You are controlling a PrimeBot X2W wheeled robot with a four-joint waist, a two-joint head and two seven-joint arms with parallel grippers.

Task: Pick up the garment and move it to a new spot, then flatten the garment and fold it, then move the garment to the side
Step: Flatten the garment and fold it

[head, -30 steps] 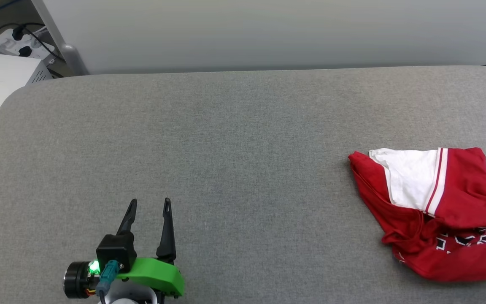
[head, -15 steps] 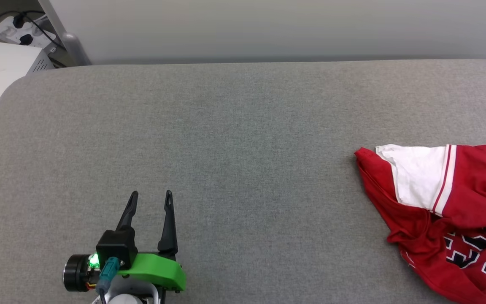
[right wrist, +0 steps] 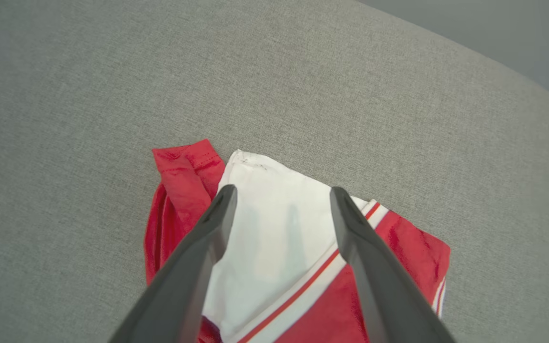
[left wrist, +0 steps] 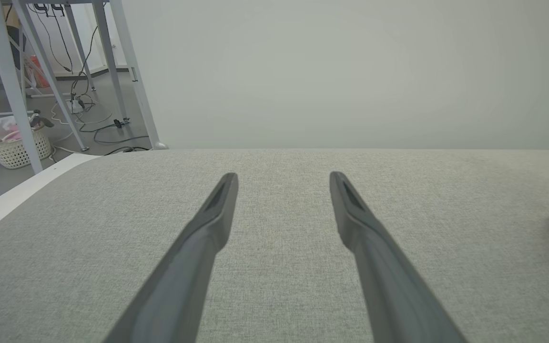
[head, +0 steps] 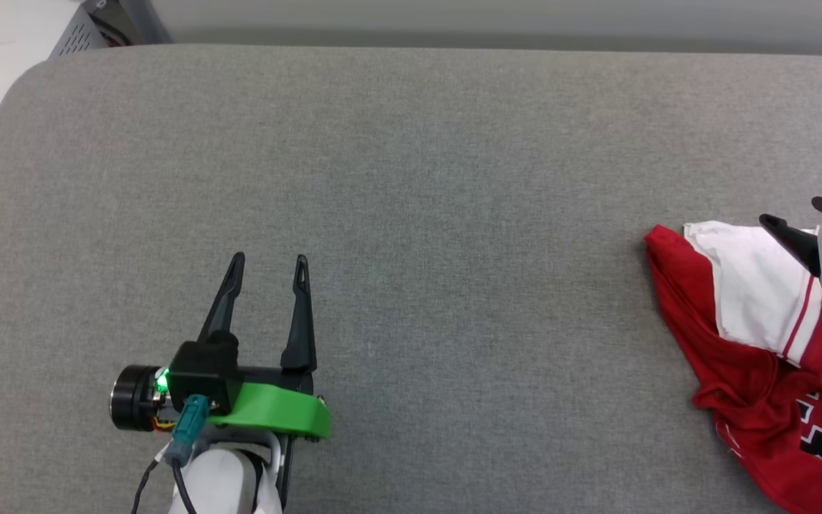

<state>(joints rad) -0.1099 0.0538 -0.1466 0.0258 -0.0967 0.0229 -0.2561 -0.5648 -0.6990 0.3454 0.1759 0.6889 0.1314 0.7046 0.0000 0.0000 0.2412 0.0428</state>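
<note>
Hovering, fingers (right wrist: pixel 205 233) apart, above the white sleeve (right wrist: pixel 274 224) of the garment (head: pixel 732 371) crumpled at the right side of the table (head: pixel 411 178), the right gripper (right wrist: pixel 281 195) begins the pickup, which likely next requires descending and pinching fabric.

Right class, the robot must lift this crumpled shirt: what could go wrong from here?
1. The open right end effector hangs over the white sleeve; it may pinch one layer, leaving the shirt dangling bunched.
2. The left end effector sits far off, so no quick support.
</note>
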